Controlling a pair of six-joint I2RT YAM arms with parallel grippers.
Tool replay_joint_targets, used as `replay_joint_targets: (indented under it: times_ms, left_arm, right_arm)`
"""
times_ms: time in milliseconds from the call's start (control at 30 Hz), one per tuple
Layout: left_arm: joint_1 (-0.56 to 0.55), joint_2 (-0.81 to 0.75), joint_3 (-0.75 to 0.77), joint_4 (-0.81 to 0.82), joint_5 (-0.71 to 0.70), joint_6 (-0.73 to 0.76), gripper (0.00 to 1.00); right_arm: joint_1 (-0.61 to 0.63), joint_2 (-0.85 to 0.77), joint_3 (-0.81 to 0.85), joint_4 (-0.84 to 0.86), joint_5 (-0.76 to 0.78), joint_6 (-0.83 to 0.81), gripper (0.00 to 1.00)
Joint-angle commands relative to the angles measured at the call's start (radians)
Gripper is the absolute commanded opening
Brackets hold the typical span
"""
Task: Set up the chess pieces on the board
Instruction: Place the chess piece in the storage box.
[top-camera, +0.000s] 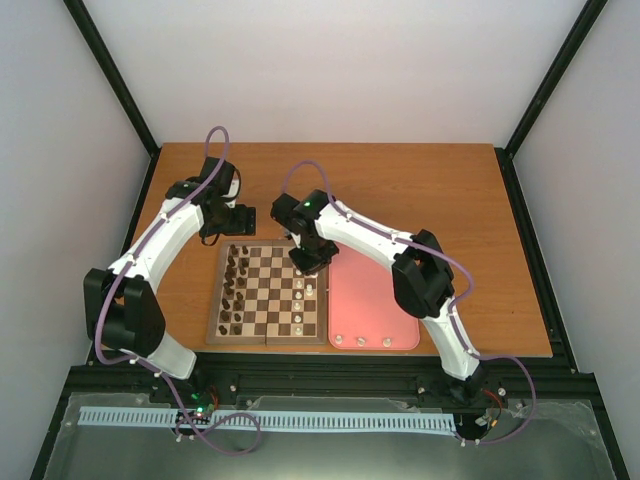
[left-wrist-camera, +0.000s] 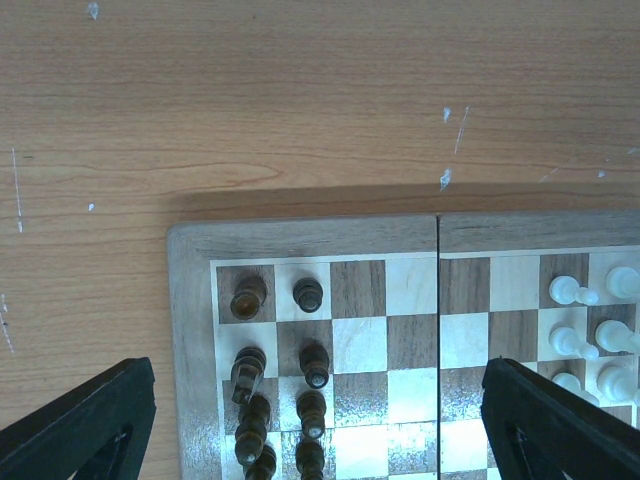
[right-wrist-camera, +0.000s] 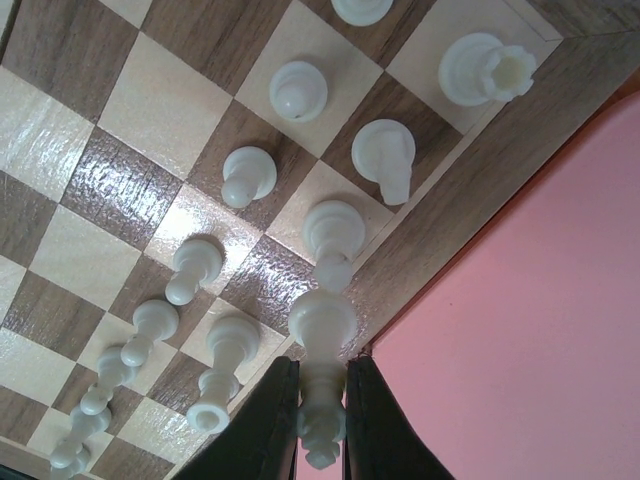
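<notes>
The board (top-camera: 266, 340) lies between the arms, with dark brown pieces (top-camera: 235, 290) along its left side and cream-white chess pieces (top-camera: 303, 295) along its right. My right gripper (right-wrist-camera: 322, 366) is shut on a tall cream-white piece (right-wrist-camera: 322, 320). It holds that piece upright at the board's right edge row, beside a bishop (right-wrist-camera: 333, 232), a knight (right-wrist-camera: 388, 155) and a rook (right-wrist-camera: 485, 70). I cannot tell if its base touches the square. My left gripper (left-wrist-camera: 318, 400) hangs open over the board's far left part, above the dark pieces (left-wrist-camera: 248, 297), holding nothing.
A pink tray (top-camera: 372, 300) lies right against the board's right side, with three white pieces (top-camera: 362, 341) at its near edge. A row of white pawns (right-wrist-camera: 247, 175) stands one column in from the held piece. Bare wooden table (left-wrist-camera: 300, 100) lies beyond the board.
</notes>
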Motion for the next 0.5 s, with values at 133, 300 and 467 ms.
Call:
replay_joint_targets:
  times_ms: [133,300,467]
  left_arm:
    - [0.006,-0.032,0.020,-0.007,0.001,-0.003,1.00]
    - [0.006,-0.030,0.027,-0.010,0.004,-0.003,1.00]
    - [0.006,-0.033,0.026,-0.012,0.006,-0.003,1.00]
  right_arm:
    - [0.019,0.006,-0.010,-0.016,0.023,-0.002,0.03]
    - [0.019,-0.024,-0.042,-0.022,0.046,0.005,0.03]
    - [0.019,-0.051,-0.079,-0.030,0.076,0.013,0.03]
